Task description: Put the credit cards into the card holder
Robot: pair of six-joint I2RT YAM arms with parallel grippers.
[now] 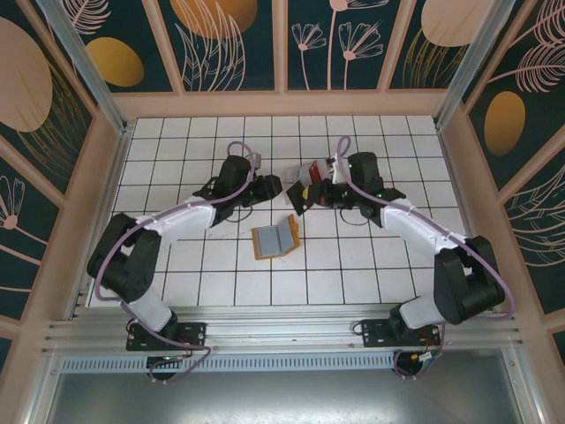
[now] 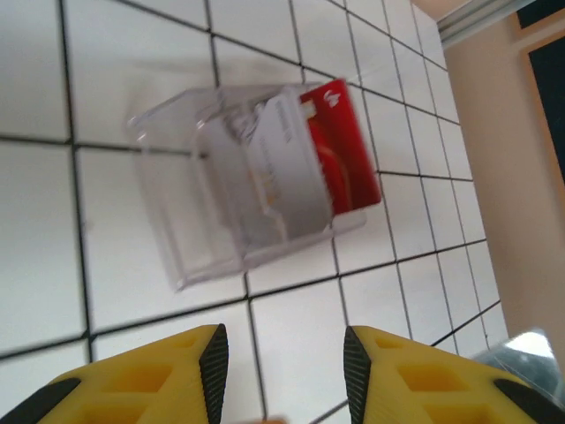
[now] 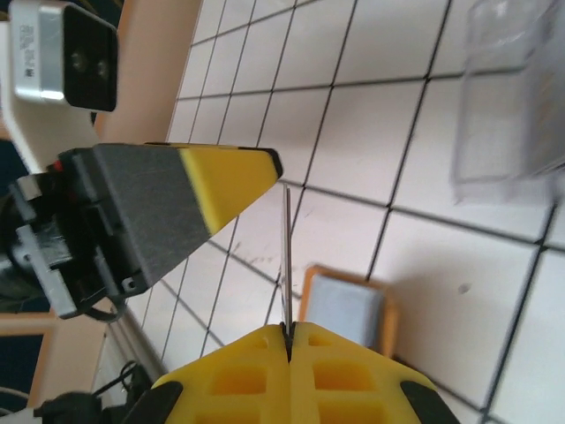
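One card (image 3: pixel 287 256) is pinched edge-on in the right gripper (image 3: pixel 288 331), left gripper (image 2: pixel 282 362) part open, so line its edge with the open wallet (image 1: pixel 275 238) lying just nearer.

Bright diffuse light, shadows faint. Left wrist view blurred, clear case (image 2: pixel 231 190) smeared; right wrist foreground out of focus.

Left wrist view: the thin red rectangular plastic card (image 2: pixel 344 146) lies partly behind the walls of the clear transparent plastic case (image 2: pixel 203 203); its pale marks are blurred. Right wrist view: the right pincer (image 3: pixel 287 329) clamps a second thin card (image 3: pixel 288 256) edge-on, face unseen. The orange-tan folding wallet (image 3: pixel 346 305) is partly covered by the pincer at 6 o'clock; the case is cropped at 2 o'clock.
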